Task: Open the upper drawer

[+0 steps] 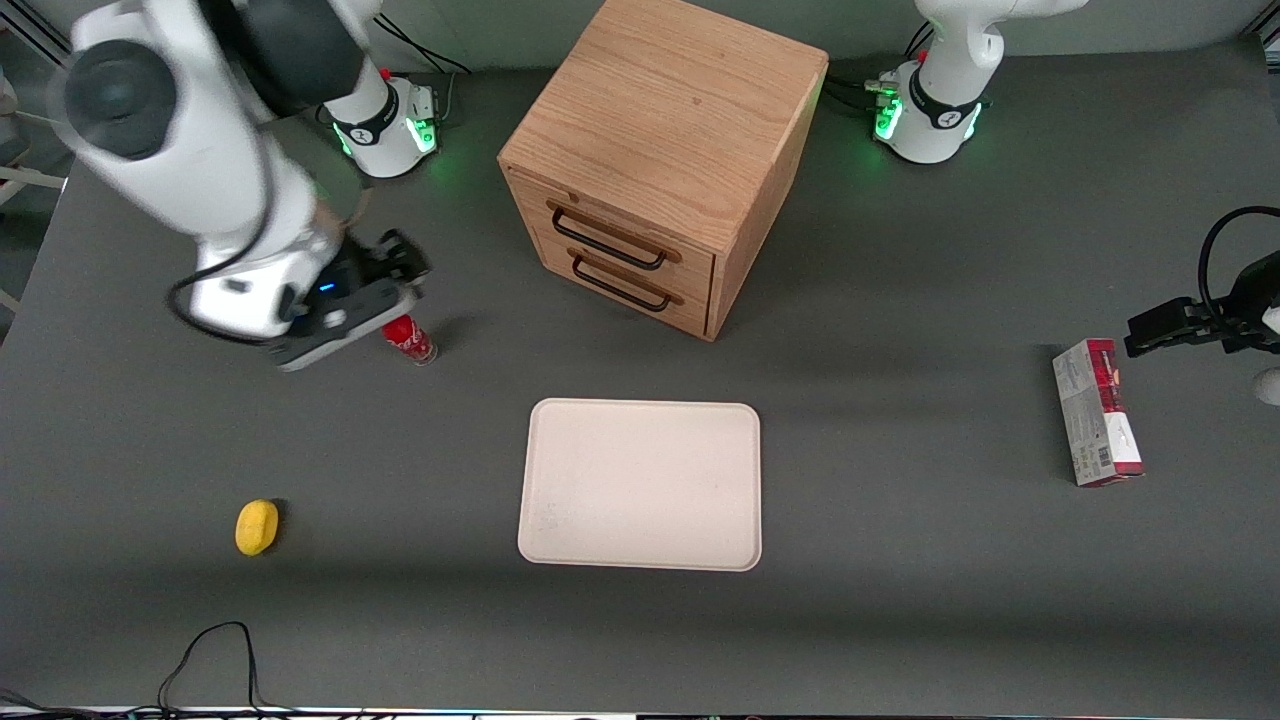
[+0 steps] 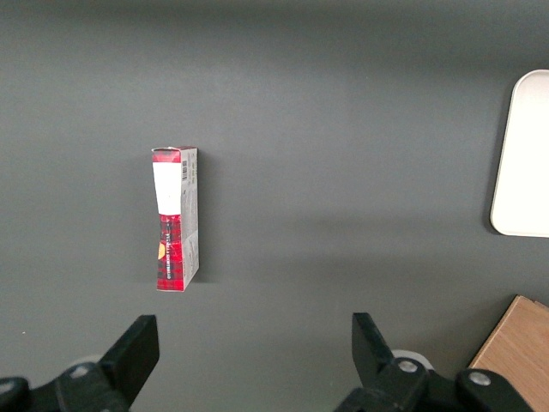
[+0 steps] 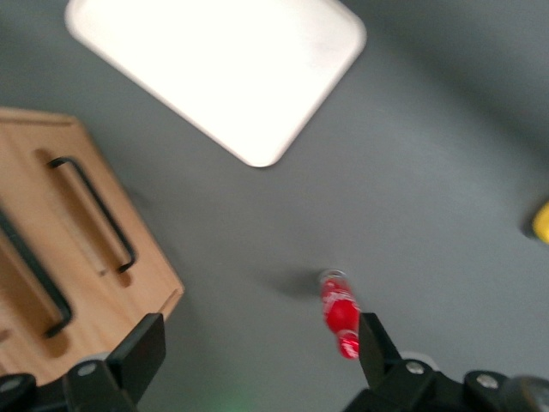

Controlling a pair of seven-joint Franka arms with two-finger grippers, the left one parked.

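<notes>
Two drawers are sitting shut in the cabinet [image 1: 665,150]; the upper drawer [image 1: 612,235] is well apart from the gripper [image 1: 385,290], which is hovering with fingers spread, high above a red bottle [image 1: 410,340]. Swinging low risks toppling it.

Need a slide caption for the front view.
Open gripper hovers above small red bottle, apart from the cabinet's shut upper drawer.

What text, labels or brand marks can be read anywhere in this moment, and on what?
None is legible.
Red and white carton: print and barcode too small.
Small red bottle, far below the open gripper: white label marks blurred.
Upper drawer of the oak cabinet: no markings.
</notes>
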